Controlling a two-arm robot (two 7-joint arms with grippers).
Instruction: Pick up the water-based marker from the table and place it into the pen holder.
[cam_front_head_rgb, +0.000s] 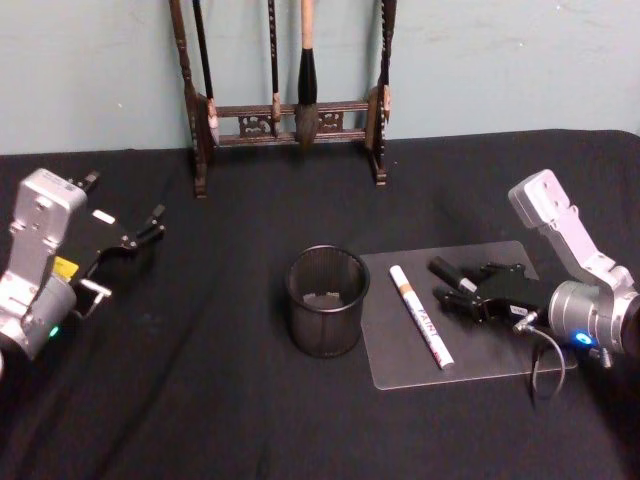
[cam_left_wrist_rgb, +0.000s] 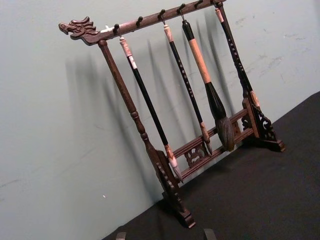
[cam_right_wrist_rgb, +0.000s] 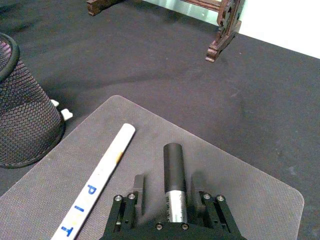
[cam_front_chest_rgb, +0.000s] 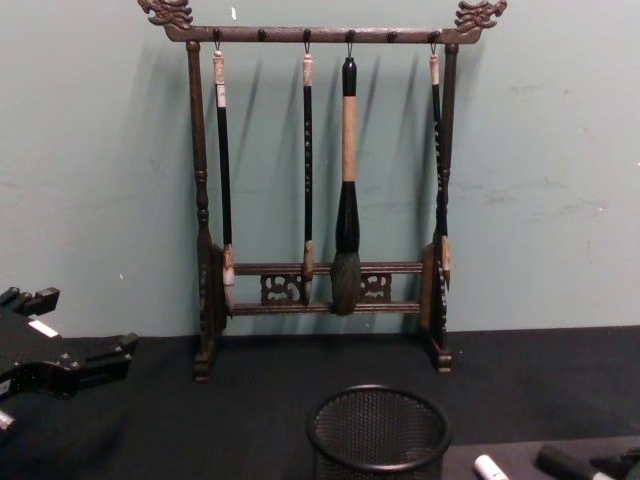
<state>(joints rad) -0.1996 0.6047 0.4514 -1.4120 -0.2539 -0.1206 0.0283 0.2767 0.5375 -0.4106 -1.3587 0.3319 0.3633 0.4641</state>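
Your right gripper (cam_right_wrist_rgb: 169, 184) sat low over the clear mat (cam_front_head_rgb: 400, 365) that lay toward the bench's (cam_front_head_rgb: 200, 400) right edge, close to the front. Its fingers (cam_right_wrist_rgb: 137, 186) were spread, one on each side of the water-based marker (cam_right_wrist_rgb: 174, 160). A gap showed on both sides, so nothing was clamped. That marker, black-capped with a silver barrel, lay flat on the mat's right half with its cap pointing toward the back edge of the bench.

Just beside it, on the mat's left half, lay a white marker (cam_front_head_rgb: 420, 315) with coloured lettering. It sat at a slant and was apart from the fingers.

The pen holder (cam_front_head_rgb: 325, 325) stood upright near the middle of the bench, right off the mat's left edge. I could not tell what the pale patch at its bottom was.

Your left gripper (cam_front_head_rgb: 122, 250) hung over the bench's left side, well apart from the holder. Its fingers were wide open and held nothing.

Along the back edge, against the wall, stood the wooden brush rack (cam_front_head_rgb: 290, 108) with its calligraphy brushes (cam_front_chest_rgb: 347, 180) hanging straight down.
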